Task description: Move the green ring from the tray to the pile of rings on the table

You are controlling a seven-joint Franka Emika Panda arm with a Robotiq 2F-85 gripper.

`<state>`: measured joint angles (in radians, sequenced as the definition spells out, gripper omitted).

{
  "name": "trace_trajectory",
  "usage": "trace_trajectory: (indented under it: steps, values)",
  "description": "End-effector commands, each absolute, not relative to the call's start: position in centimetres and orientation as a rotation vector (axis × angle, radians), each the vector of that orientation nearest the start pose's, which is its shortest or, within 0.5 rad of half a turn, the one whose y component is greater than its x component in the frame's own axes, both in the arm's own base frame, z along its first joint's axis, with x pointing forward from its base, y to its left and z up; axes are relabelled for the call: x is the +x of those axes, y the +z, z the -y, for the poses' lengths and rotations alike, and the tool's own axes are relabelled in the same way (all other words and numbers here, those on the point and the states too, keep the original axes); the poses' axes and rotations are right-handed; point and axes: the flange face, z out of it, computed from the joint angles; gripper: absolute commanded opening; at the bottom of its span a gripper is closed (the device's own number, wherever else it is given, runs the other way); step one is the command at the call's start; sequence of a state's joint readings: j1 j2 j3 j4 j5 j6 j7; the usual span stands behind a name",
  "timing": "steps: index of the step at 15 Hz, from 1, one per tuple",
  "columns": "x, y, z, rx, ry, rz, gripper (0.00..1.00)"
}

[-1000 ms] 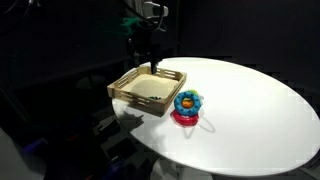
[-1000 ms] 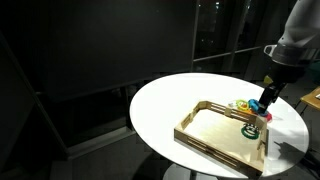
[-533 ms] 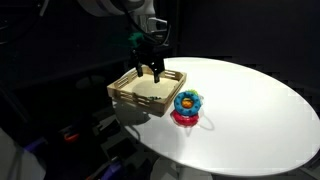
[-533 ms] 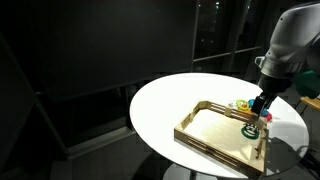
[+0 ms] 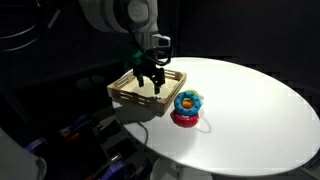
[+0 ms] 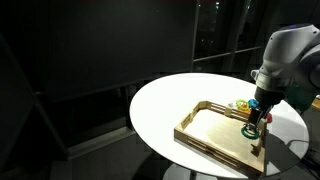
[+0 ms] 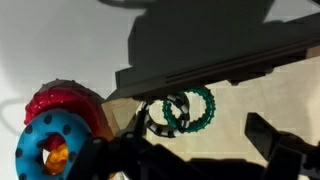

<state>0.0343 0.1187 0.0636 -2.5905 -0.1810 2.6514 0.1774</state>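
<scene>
Zero rings delivered yet. On the counter (image 5: pixel 250 100), the tray (image 5: pixel 122 90) and, just beside its corner, the pile of rings (image 5: pixel 187 104). Inside the tray, close by the wall nearest that pile: the green ring (image 7: pixel 190 108), lying flat, hole up, round, so no long axis. Low over it, jaws spread wide, gripping nothing: the end effector (image 5: pixel 150 84). Left to do: grasp, lift, carry, drop.
</scene>
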Motion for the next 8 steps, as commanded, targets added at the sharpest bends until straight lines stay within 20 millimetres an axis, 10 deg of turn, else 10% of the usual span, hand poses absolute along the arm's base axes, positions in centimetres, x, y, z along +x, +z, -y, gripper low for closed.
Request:
trace_trajectory:
  steps: [1,8]
  values:
    - [44.0,19.7,-5.1,-3.217,0.070,0.136,1.00]
    - [44.4,18.0,-6.2,-3.203,0.068,0.178,1.00]
